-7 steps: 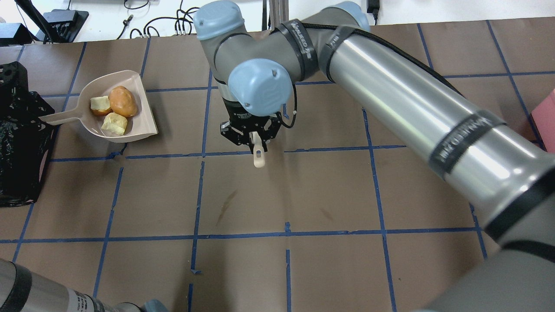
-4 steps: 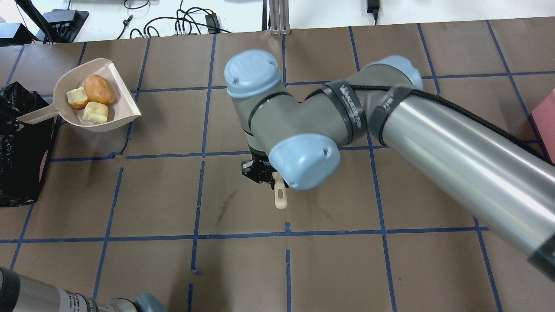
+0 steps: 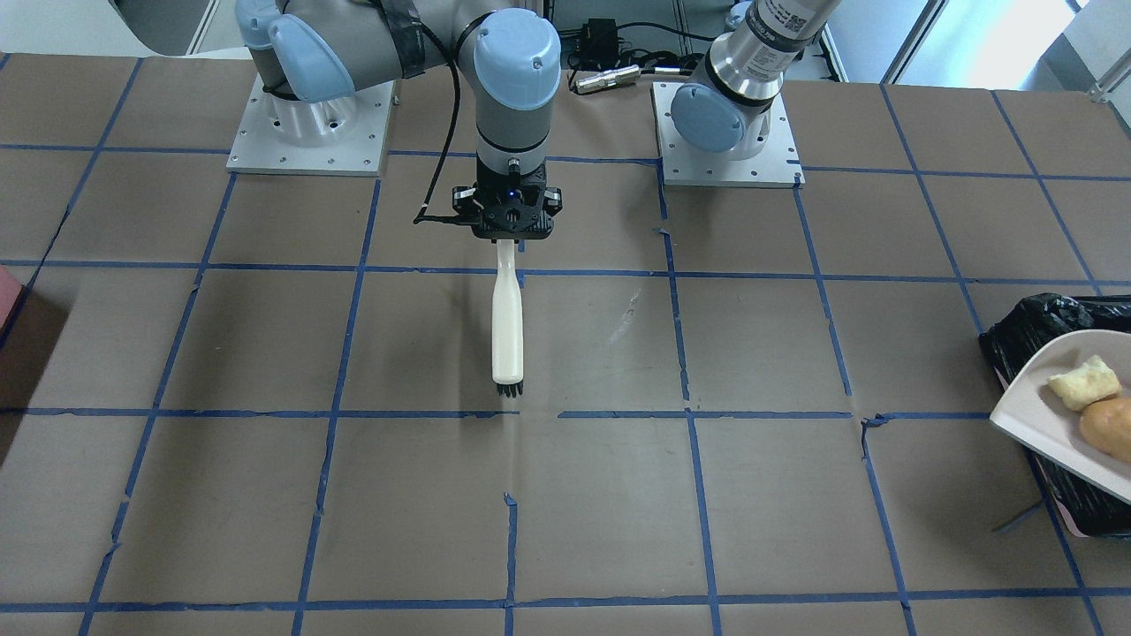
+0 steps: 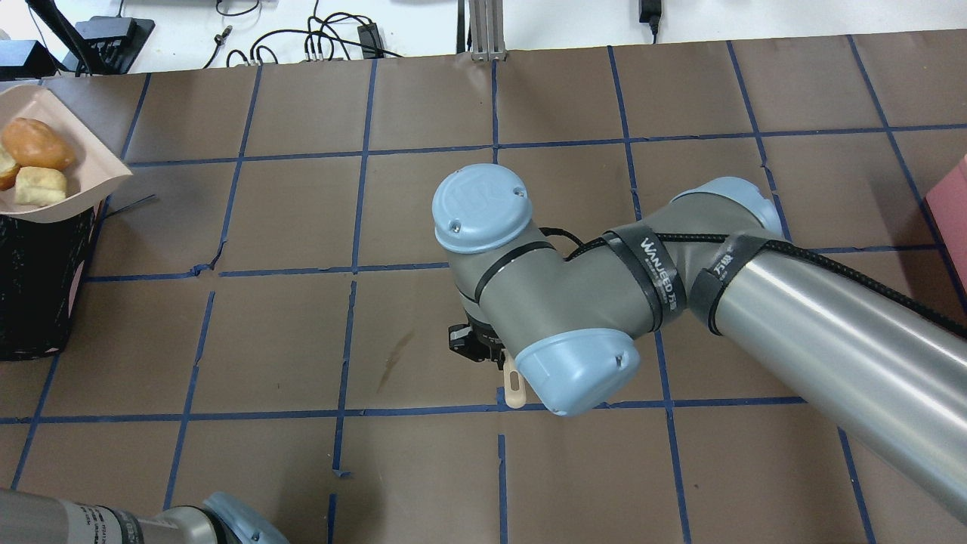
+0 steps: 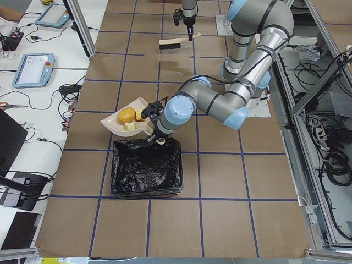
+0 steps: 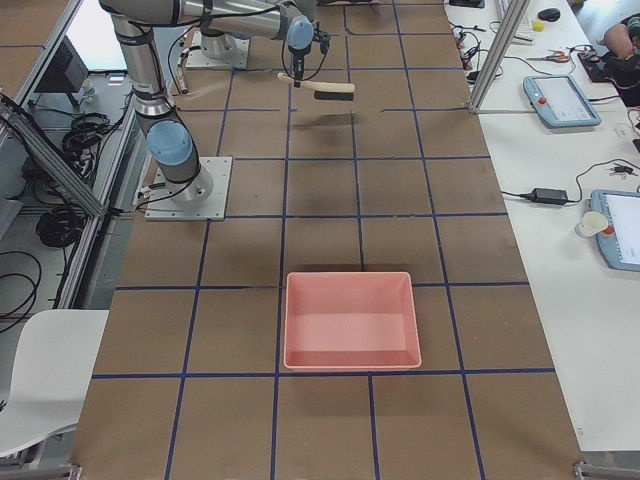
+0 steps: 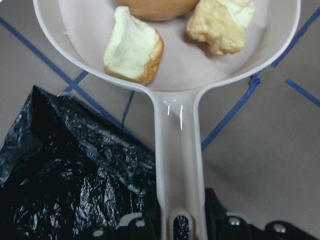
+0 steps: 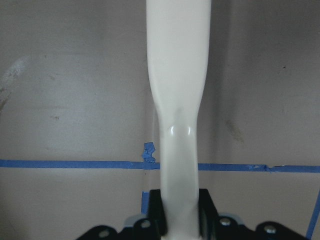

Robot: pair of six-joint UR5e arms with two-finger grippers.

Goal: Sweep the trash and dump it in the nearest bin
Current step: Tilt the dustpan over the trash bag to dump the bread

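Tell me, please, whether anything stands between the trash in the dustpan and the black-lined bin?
Nothing visible does. The left hand holds the dustpan raised at the rim of the bin, whose mouth is open. The trash lies in the pan, and only the pan's own wall keeps it there.

Brown table, blue tape grid; glossy black bin; beige dustpan; orange-brown lump, pale yellow chunks.

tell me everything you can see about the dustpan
The dustpan is pale beige, smooth plastic by its look: a shallow rimmed scoop and a long flat handle with a slot at its end. The left gripper clamps that end, holding it roughly level beside the black-bagged bin. Three food pieces lie in the scoop.
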